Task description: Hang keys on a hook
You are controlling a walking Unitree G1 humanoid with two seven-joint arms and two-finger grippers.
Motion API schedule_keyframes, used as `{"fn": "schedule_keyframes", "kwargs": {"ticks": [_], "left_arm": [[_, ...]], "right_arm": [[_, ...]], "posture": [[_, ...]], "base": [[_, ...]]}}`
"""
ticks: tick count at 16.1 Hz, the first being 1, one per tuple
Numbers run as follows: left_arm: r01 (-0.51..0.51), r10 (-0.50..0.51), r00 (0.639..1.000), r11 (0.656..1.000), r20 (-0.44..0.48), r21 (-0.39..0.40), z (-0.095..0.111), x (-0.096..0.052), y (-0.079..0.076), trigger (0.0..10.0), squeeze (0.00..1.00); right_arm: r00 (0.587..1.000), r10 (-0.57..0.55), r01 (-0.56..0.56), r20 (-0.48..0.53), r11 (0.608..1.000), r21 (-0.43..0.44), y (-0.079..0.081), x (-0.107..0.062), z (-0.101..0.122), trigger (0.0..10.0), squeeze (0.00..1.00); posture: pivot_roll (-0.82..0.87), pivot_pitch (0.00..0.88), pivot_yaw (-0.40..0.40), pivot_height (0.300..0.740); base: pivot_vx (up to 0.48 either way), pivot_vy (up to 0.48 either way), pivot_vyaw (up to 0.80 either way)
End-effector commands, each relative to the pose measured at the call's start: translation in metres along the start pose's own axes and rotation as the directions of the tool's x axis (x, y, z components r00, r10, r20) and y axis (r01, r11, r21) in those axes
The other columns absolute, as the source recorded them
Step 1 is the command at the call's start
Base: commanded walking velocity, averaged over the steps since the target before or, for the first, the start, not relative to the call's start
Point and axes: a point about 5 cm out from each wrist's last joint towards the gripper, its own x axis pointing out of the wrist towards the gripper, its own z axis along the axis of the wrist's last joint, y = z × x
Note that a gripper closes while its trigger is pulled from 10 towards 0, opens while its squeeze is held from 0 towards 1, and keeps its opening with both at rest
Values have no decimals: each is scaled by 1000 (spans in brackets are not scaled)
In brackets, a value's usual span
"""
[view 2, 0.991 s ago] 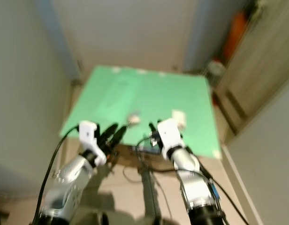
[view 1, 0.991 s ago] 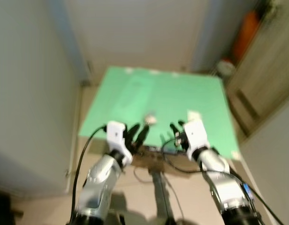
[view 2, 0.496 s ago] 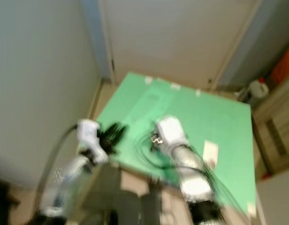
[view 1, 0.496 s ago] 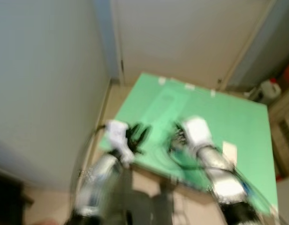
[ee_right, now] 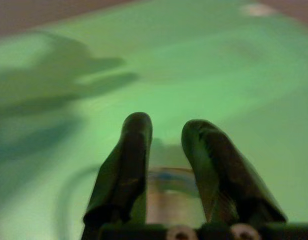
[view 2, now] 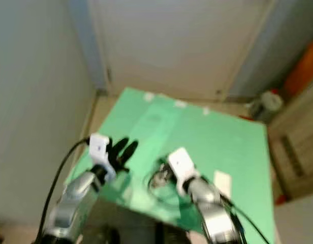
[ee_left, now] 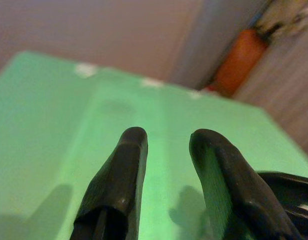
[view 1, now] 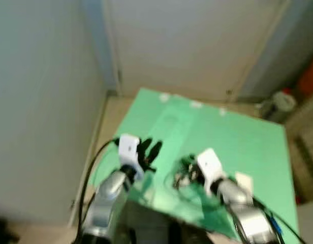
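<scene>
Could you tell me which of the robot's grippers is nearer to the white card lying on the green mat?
The right. The right gripper hovers over the green mat just left of the white card; the left gripper is at the mat's left edge, farther away.

Both eye views are motion-blurred in soft indoor light, and the wrist views are defocused with dark shadows.

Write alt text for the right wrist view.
The right gripper, two black fingers slightly apart, points down at a green mat. A blurred shiny object, too unclear to identify, sits between the fingers near their base. Soft shadows fall across the mat.
</scene>
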Motion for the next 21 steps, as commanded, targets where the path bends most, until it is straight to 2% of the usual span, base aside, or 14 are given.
{"fn": "schedule_keyframes", "kwargs": {"ticks": [1,3,5,7,8,10,15,16,17,18,19,21], "left_arm": [[-11,11,999,1000,-36,0,-7,-2,-1,10000,0],[-36,38,996,999,-80,17,-17,-7,1,10000,0],[-41,44,994,999,-101,28,-22,-10,1,10000,0],[-35,44,988,997,-145,62,-33,-18,2,10000,0],[-34,44,986,997,-159,69,-37,-22,3,10000,0],[-30,43,985,996,-167,78,-38,-23,3,10000,0],[-15,28,987,996,-156,82,-36,-24,1,10000,0],[-10,22,988,997,-154,78,-36,-24,0,10000,0],[-8,20,988,997,-153,78,-36,-24,0,10000,0],[-4,15,988,997,-153,73,-36,-23,-2,10000,0],[0,10,988,998,-153,70,-36,-23,-3,10000,0],[7,4,988,998,-156,66,-37,-23,-5,10000,0]], "right_arm": [[999,45,-45,11,999,20,1,-7,1,10000,0],[996,92,-93,20,996,19,1,-21,3,10000,0],[994,87,-90,-66,995,-47,-1,-24,-7,10000,0],[991,5,-16,-135,997,-81,-4,-20,-17,10000,0],[991,-47,34,-123,993,-110,-6,-14,-15,10000,0],[988,-127,116,-84,987,-115,-10,-6,-7,10000,0],[984,-147,134,-96,982,-134,-8,-6,-10,10000,0],[986,-141,129,-94,985,-118,-8,-8,-11,10000,349],[989,-124,115,-84,987,-108,-6,-9,-10,10000,1000],[999,-46,45,-18,998,-39,2,-13,0,10000,1000],[1000,-7,7,10,1000,-24,6,-16,5,10000,1000],[999,42,-42,0,998,-47,10,-21,6,10000,1000]], "posture": [[42,159,-5,740],[37,176,-6,740],[37,183,-8,740],[44,185,-5,740],[46,185,-4,740],[55,187,1,740],[56,186,5,740],[54,192,4,740],[54,192,4,740],[50,192,6,740],[50,192,6,740],[46,198,3,740]], "base": [[0,0,0],[0,0,0],[0,0,0],[0,0,0],[0,0,0],[0,0,0],[0,0,0],[0,0,0],[0,0,0],[0,0,0],[0,0,0],[0,0,0]]}}
